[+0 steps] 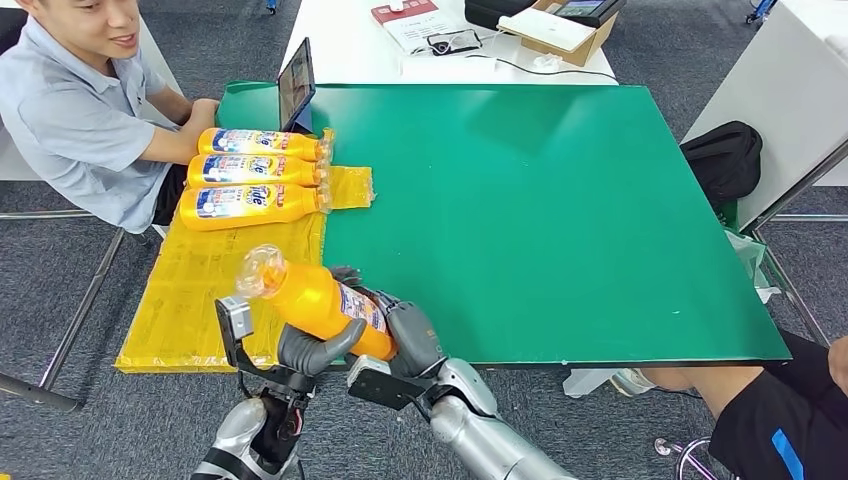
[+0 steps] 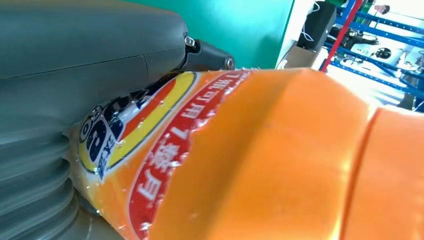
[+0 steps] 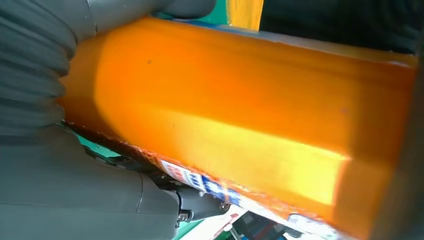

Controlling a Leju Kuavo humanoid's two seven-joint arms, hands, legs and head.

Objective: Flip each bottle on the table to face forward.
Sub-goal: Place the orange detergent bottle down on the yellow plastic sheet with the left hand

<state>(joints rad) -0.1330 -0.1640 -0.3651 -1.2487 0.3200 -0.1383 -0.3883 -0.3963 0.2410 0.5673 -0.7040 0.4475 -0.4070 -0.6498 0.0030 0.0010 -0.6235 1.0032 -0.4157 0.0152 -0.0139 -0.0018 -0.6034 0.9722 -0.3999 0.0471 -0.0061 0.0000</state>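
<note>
Over near tabletop (image 1: pixel 560 250) edge: orange bottle (image 1: pixel 315 300) tilted, gripped by both left hand (image 1: pixel 310 352) and right hand (image 1: pixel 405 335).

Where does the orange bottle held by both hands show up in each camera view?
Head view: orange bottle low and left of centre, lifted off the table.
Left wrist view: label and body across most of the picture.
Right wrist view: plain orange side.
Shared landmark: green table.

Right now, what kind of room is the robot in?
Probably an office or test lab: grey carpet floor, a white desk holding a cardboard box, and blue metal shelving.
</note>
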